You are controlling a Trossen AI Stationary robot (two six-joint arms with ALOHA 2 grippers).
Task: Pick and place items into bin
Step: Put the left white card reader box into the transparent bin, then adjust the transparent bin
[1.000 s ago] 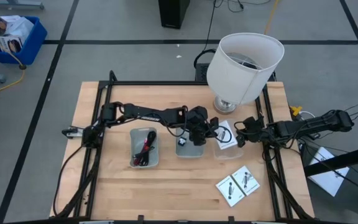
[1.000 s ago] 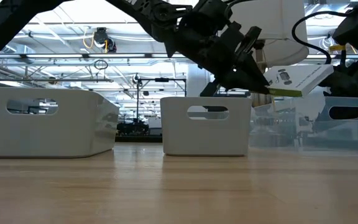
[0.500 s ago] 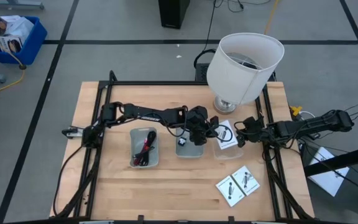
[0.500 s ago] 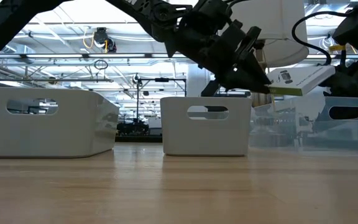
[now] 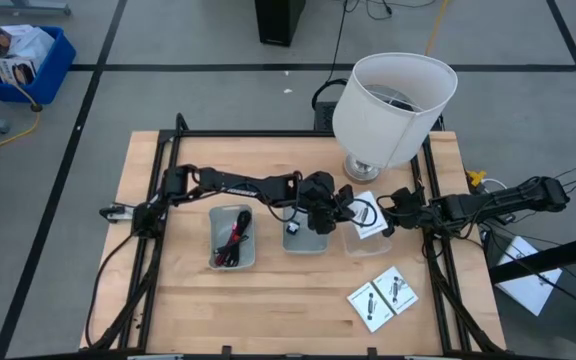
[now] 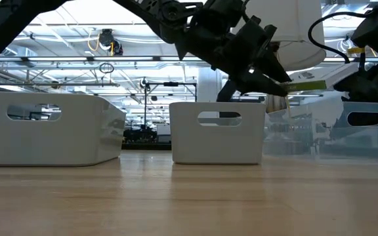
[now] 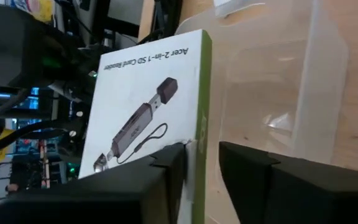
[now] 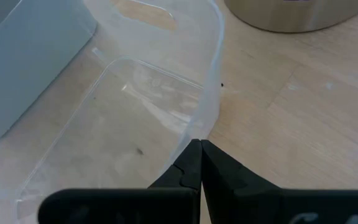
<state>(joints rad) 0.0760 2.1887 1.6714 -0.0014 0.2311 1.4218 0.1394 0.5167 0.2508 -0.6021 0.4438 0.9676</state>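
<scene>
Table (image 5: 188, 300): front half mostly bare wood; back right corner taken by the big white lampshade (image 5: 393, 105) on its metal base (image 5: 361, 168), which crowds the space behind the bins.

Three bins in a row mid-table. Left bin (image 5: 232, 238) holds the black-and-red cable (image 5: 234, 240). Middle bin (image 5: 305, 238) has a tiny white block (image 5: 292, 229) showing at its left side; the left arm covers most of it. Clear bin (image 5: 360, 240) sits just right of the middle one, just in front of the lamp base.

Left arm reaches from the table's left edge across the middle bin. Left gripper (image 5: 349, 208) is opening around one edge of a white card (image 5: 369, 215); in the left wrist view the fingers (image 7: 135, 186) are parted at its lower edge and the card (image 7: 148, 112) shows black print and a green side. Card is in the air above the clear bin's back portion, roughly level in the low view (image 6: 304, 85).

Right gripper (image 5: 396, 212) is at the clear bin's right wall, fingers pressed together on the clear rim (image 8: 210, 109) in the right wrist view.

Two more white cards (image 5: 383, 297) lie flat side by side near the front right, well apart from both grippers.
</scene>
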